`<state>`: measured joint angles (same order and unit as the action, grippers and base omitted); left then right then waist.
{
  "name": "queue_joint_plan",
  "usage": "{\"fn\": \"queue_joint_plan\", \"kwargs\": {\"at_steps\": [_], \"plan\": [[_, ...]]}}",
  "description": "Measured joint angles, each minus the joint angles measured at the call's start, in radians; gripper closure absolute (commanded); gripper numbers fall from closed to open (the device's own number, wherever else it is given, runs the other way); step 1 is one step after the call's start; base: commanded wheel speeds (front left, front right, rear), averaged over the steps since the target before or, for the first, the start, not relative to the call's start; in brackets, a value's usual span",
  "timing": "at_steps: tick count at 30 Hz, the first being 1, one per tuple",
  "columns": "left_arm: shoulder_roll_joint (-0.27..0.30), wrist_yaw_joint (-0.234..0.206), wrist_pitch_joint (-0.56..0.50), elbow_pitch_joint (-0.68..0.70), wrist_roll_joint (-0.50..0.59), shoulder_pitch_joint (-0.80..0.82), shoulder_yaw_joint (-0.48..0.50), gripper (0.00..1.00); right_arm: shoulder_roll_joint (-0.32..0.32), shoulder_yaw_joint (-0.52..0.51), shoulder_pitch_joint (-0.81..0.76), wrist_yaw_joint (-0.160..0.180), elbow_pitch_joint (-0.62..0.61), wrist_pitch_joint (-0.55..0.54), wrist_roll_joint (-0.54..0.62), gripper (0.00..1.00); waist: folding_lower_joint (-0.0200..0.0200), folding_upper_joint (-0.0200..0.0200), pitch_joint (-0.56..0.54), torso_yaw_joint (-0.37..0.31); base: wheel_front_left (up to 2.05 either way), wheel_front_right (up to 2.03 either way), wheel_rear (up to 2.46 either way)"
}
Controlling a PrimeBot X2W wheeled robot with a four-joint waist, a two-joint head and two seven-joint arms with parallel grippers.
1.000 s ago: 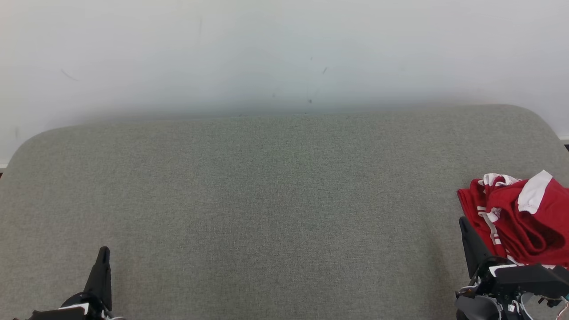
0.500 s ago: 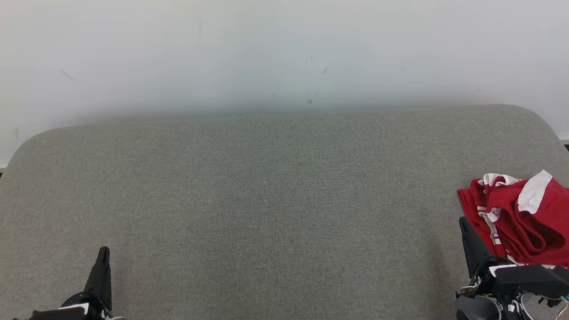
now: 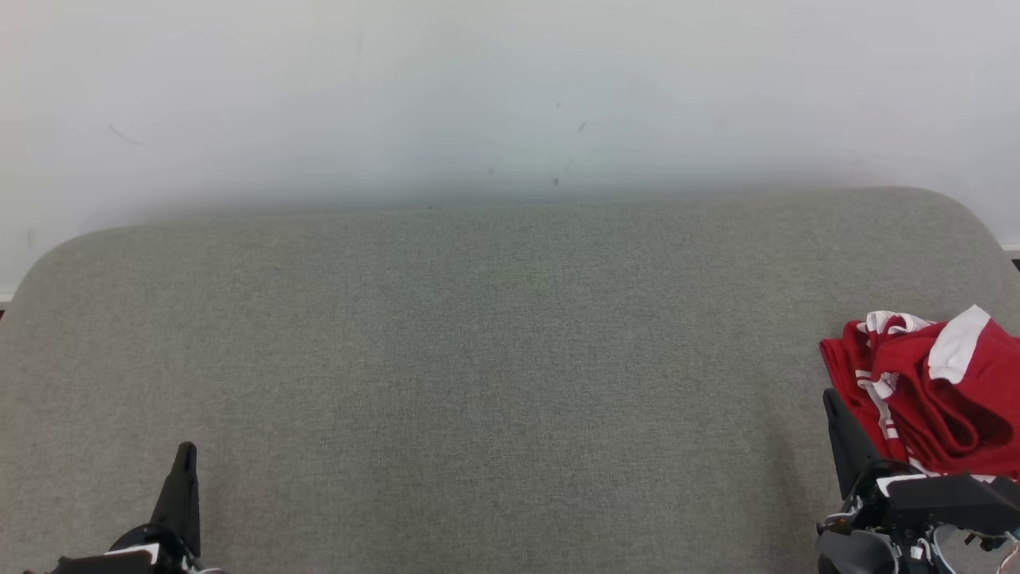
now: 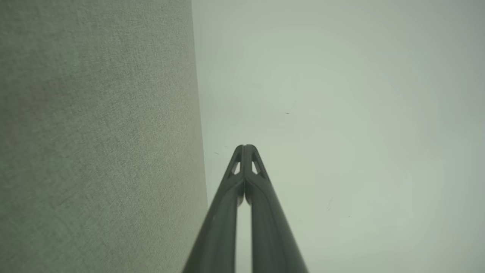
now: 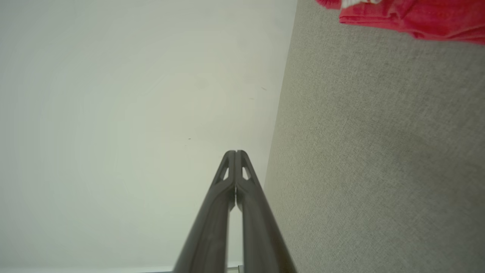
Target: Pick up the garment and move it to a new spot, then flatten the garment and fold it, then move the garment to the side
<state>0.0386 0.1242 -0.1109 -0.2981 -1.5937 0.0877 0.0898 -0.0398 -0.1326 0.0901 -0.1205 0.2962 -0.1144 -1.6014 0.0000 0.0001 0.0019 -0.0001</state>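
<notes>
A crumpled red garment with white trim lies in a heap at the right edge of the grey upholstered surface; its edge also shows in the right wrist view. My right gripper is at the lower right, just left of the heap, and shut with nothing in it. At the lower left, far from the garment, my left gripper is shut and empty as well.
The grey surface has rounded far corners and ends against a pale wall. Its near edge is out of view. The garment's right side runs past the picture's edge.
</notes>
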Motion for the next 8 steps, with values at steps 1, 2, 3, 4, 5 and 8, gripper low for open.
{"fn": "queue_joint_plan", "kwargs": {"at_steps": [1,2,3,4,5,8], "plan": [[0.0,0.0,0.0,0.0,0.0,0.0,0.0,1.0,0.0,0.0,0.0,0.0,0.0,0.0,0.0,1.0,0.0,0.0,0.0,0.0,0.0,0.0,0.0],[0.0,0.0,0.0,0.0,0.0,0.0,0.0,1.0,0.0,0.0,0.0,0.0,0.0,0.0,0.0,1.0,0.0,-0.0001,0.0,0.0,0.0,0.0,0.0],[0.0,0.0,0.0,0.0,0.0,0.0,0.0,1.0,0.0,0.0,0.0,0.0,0.0,0.0,0.0,1.0,0.0,-0.0001,0.0,0.0,0.0,0.0,0.0],[0.0,0.0,0.0,0.0,0.0,0.0,0.0,1.0,0.0,0.0,0.0,0.0,0.0,0.0,0.0,1.0,0.0,0.0,0.0,0.0,0.0,0.0,0.0],[0.0,0.0,0.0,0.0,0.0,0.0,0.0,1.0,0.0,0.0,0.0,0.0,0.0,0.0,0.0,1.0,0.0,0.0,0.0,0.0,0.0,0.0,0.0],[0.0,0.0,0.0,0.0,0.0,0.0,0.0,1.0,0.0,0.0,0.0,0.0,0.0,0.0,0.0,1.0,0.0,-0.0001,0.0,0.0,0.0,0.0,0.0]]}}
